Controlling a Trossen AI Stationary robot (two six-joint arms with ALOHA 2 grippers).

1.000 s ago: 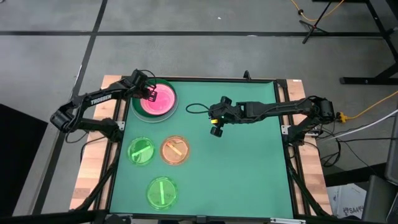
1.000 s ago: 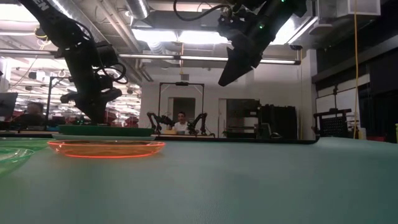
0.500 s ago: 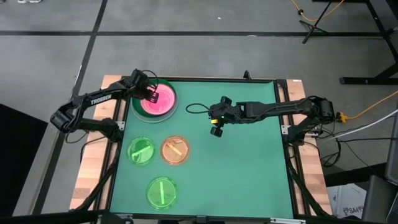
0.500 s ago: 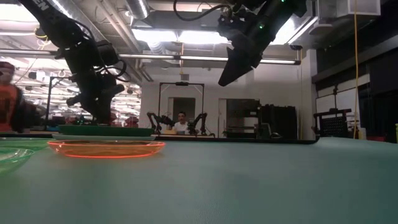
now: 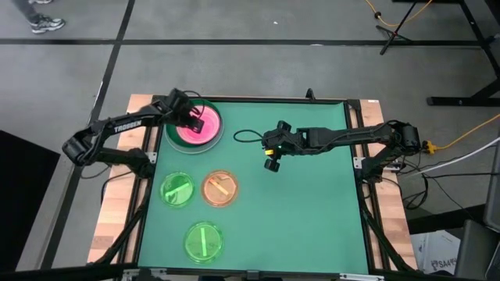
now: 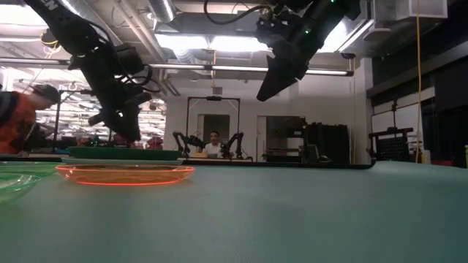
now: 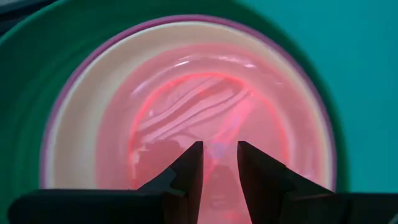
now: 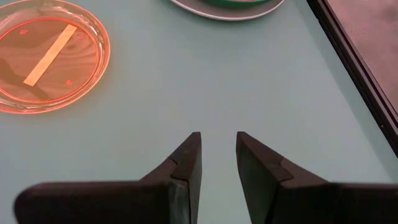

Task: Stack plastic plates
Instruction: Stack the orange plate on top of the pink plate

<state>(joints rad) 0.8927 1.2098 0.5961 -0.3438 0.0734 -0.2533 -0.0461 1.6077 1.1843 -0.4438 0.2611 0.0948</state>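
Pink plate sits nested atop the stack at upper left, so my left gripper hangs just above it, fingers parted, grasping nothing. My right gripper waits mid-frame, slightly parted, empty.

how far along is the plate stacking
Done: the big plates sit nested at the far left corner, the pink plate on top. In hand: nothing; the left gripper hangs open over that pile, the right gripper waits mid-table. Left: the orange plate and two green plates.

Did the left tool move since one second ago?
Yes. In the low view the left tool has shifted to the right and risen slightly above the stacked large round plastic plates, which stayed put.
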